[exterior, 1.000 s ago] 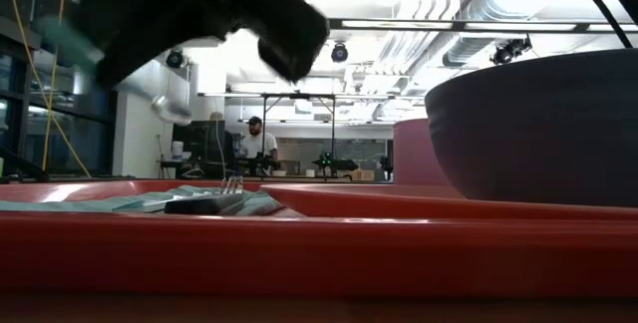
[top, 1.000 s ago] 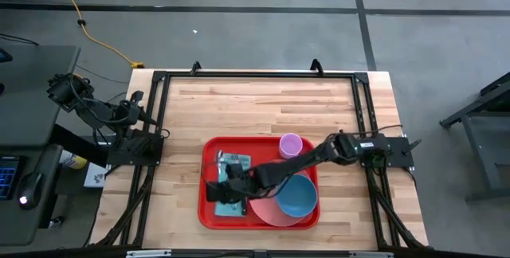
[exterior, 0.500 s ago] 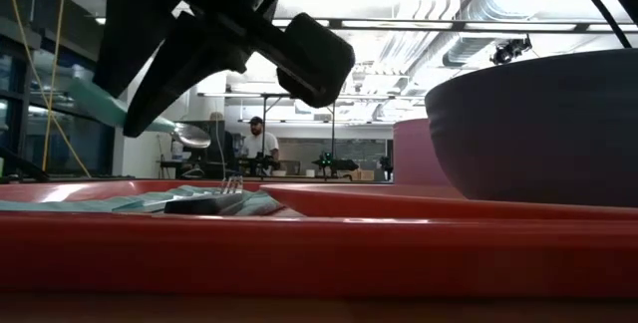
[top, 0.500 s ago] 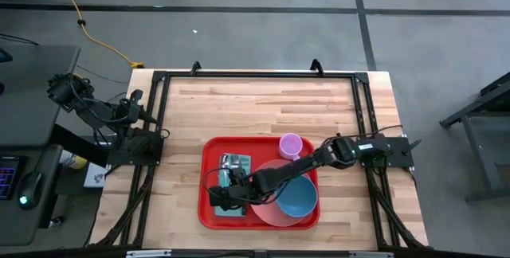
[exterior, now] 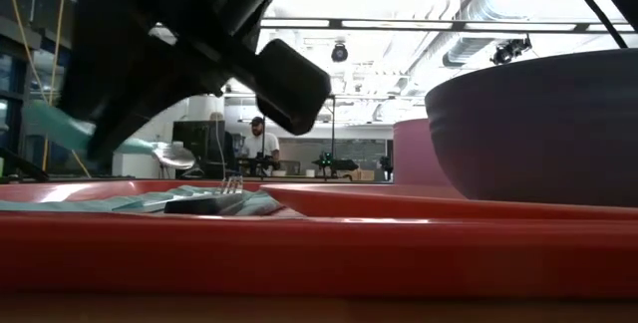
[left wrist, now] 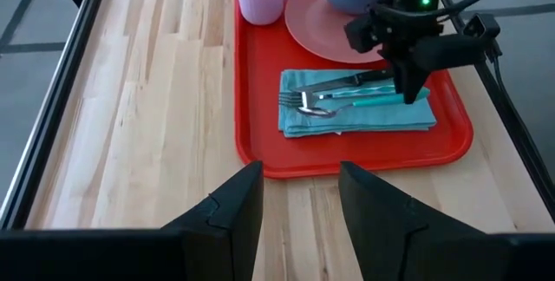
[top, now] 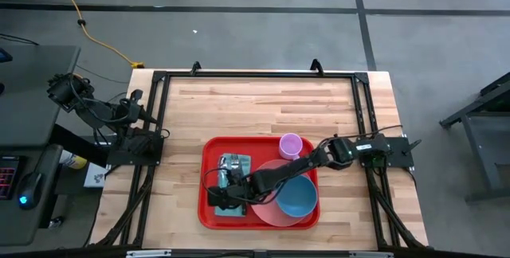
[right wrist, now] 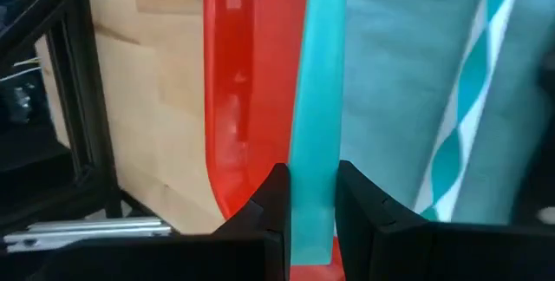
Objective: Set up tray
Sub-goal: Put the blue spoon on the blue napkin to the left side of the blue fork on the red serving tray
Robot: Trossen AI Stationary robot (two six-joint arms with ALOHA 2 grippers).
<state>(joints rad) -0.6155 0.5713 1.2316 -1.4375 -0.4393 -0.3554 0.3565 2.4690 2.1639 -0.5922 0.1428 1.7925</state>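
High view: the large flat red plastic tray (top: 259, 214) with rounded corners and a low rim lies at the near middle of the wooden table (top: 263, 107). It carries a round pink plate (top: 263, 208), a blue bowl (top: 299, 198), a small lilac cup (top: 290, 144) and a folded teal cloth napkin (top: 233, 164). The right gripper (top: 225, 197) hangs over the napkin; the left arm waits at the table's left edge.

Low view: the tray's rim fills the foreground, and only here does a spoon with a teal handle (exterior: 60, 129) show lifted clear of the napkin.

Left wrist view: the left gripper (left wrist: 299, 207) stands spread and empty; a fork and knife (left wrist: 347, 83) lie on the napkin.

Right wrist view: its fingers pinch the teal handle, a grip the low view confirms.

The tray looks light, stiff and slick; loaded, it is probably best taken by opposite rims.
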